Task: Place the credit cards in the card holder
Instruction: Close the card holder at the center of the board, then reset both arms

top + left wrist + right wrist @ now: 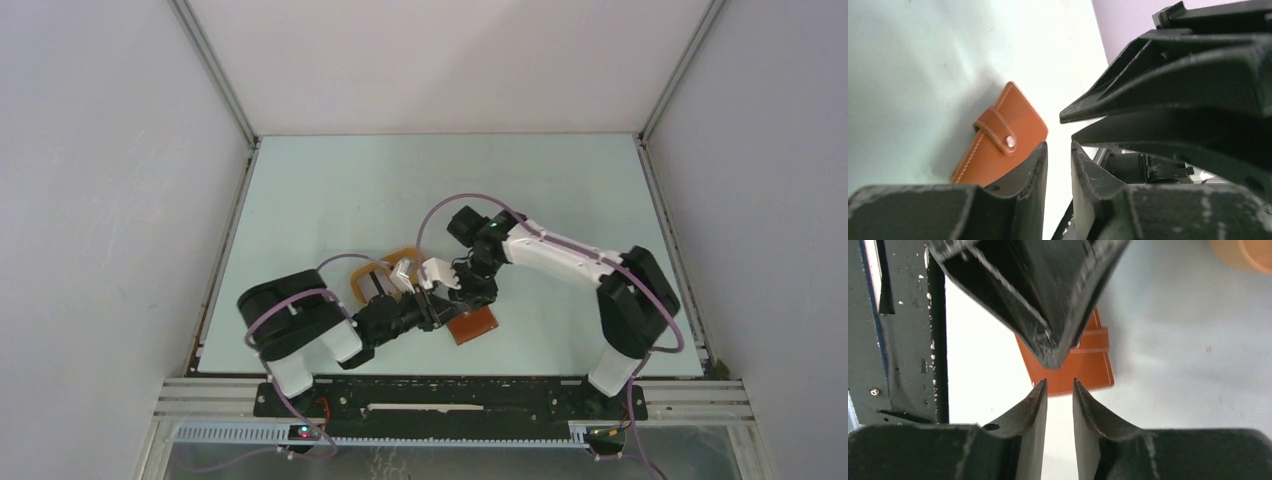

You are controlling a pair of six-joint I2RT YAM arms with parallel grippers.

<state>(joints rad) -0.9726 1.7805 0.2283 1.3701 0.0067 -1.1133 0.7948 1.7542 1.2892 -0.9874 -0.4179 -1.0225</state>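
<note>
**Two sets of jaws crowd a snapped-shut card holder**

The card holder (473, 326) lies flat on the desk (330, 190), near the front edge and about midway across, just right of where my two arms meet. It is folded shut, with its strap (994, 131) fastened by the snap (1010, 141). The orange tray (1245, 252) sits just to the left of it, partly hidden by the left arm. I see a grey card with a black stripe in the tray. Any others may be inside the holder or hidden under the arms; I cannot tell which.

The left jaws and the right jaws are each parted by a narrow gap and pinch nothing. Their tips cross very close together above the holder.

If the holder is to be opened, I judge the strap is the place to work. I would pin the body flat with one set of jaws and catch the strap's free end beside the snap with the other. I would then peel it upward rather than sideways, so the holder does not slide. The main risk is the fingers colliding, so I would separate the tips first.
</note>
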